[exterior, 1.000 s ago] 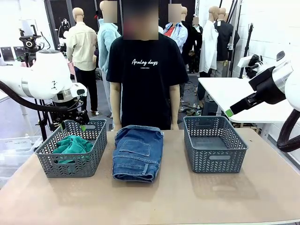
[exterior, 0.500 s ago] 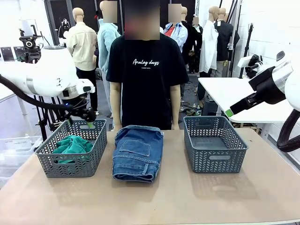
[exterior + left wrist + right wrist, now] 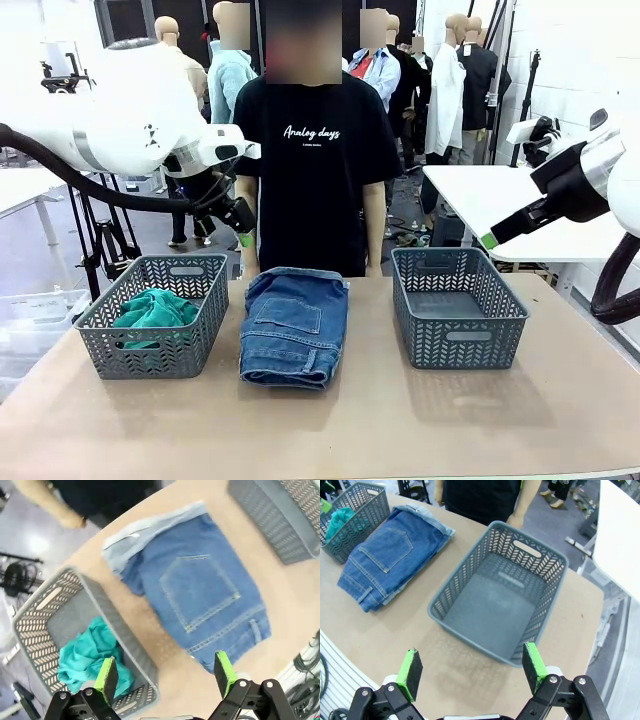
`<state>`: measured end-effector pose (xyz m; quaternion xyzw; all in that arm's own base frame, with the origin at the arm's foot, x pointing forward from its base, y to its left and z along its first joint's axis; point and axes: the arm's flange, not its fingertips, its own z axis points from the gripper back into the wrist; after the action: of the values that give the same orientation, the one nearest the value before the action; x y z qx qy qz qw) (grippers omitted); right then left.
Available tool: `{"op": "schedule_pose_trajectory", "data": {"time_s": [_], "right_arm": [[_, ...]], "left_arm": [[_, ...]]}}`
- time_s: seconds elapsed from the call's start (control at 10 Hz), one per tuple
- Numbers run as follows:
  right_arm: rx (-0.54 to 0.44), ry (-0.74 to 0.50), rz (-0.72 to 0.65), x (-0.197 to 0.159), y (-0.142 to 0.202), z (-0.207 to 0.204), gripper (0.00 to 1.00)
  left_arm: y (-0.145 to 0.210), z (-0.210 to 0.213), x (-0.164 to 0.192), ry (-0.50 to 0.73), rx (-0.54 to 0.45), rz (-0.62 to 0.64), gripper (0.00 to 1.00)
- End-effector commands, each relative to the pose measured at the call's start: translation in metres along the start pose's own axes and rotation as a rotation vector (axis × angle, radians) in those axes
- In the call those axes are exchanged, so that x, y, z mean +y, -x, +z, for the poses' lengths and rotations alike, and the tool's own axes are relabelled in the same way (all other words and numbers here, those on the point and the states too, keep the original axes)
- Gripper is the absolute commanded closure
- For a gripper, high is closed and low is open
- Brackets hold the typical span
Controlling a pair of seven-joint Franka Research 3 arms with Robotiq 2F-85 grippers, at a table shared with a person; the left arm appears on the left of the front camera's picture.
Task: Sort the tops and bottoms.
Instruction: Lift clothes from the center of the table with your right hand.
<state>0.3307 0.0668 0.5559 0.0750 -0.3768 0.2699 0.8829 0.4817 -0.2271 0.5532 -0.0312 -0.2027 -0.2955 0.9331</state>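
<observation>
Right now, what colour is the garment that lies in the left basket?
Teal-green, with no print. The garment shows best in the left wrist view.

A green top (image 3: 153, 308) lies in the left basket (image 3: 150, 355). Folded jeans (image 3: 295, 325) lie on the table (image 3: 400, 420) between it and the right basket (image 3: 460, 335). The left gripper (image 3: 243, 234) hangs high above the table.
</observation>
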Motion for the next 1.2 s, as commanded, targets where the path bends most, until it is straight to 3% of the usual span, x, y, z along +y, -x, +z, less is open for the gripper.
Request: {"op": "schedule_pose_trajectory", "data": {"time_s": [0.0, 0.2, 0.3, 0.5, 1.1], "right_arm": [[-0.002, -0.013, -0.007, 0.0, 0.0, -0.002, 0.0], [-0.002, -0.013, -0.007, 0.0, 0.0, -0.002, 0.0], [-0.002, -0.013, -0.007, 0.0, 0.0, -0.002, 0.0], [-0.002, -0.013, -0.007, 0.0, 0.0, -0.002, 0.0], [-0.002, -0.013, -0.007, 0.0, 0.0, -0.002, 0.0]], "left_arm": [[0.018, 0.009, 0.012, 0.09, -0.019, -0.077, 0.0], [0.022, 0.014, 0.028, 0.043, -0.02, -0.115, 0.0], [0.005, 0.011, 0.0, 0.058, -0.029, -0.079, 0.0], [0.005, 0.011, 0.0, 0.058, -0.029, -0.079, 0.0], [0.044, 0.06, 0.008, 0.103, -0.095, -0.144, 0.0]]}}
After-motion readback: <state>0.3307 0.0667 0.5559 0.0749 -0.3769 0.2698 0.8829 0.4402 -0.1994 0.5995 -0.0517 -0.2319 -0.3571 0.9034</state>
